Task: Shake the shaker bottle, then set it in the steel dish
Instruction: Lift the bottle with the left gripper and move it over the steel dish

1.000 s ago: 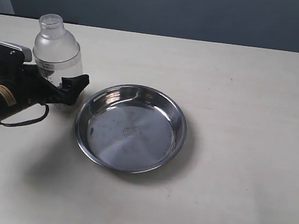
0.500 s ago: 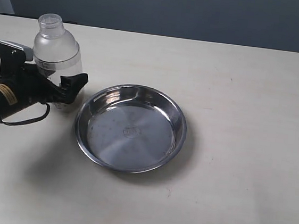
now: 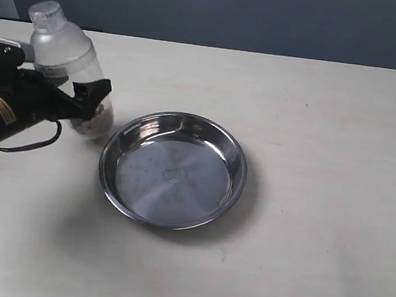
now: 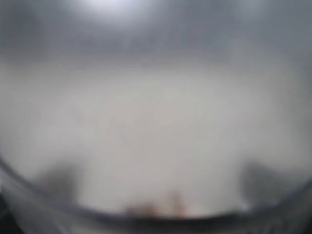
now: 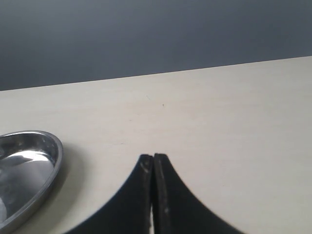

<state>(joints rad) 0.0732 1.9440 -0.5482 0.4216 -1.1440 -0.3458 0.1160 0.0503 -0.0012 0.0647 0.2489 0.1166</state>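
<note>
Half a second ago the shaker bottle (image 3: 66,53) stood upright in the left pincer (image 3: 81,102). Now it leans, cap tipped away from the steel dish (image 3: 172,188), and the brown and white grains lie piled in its low end. That suggests the shaking has begun, so the placing step is not yet due. The left pincer is clamped around the bottle's lower body, just beside the dish's rim. The right pincer (image 5: 153,161) is pressed closed on nothing, above the worktop (image 3: 327,134). There are one bottle, one dish and two pincers.
</note>
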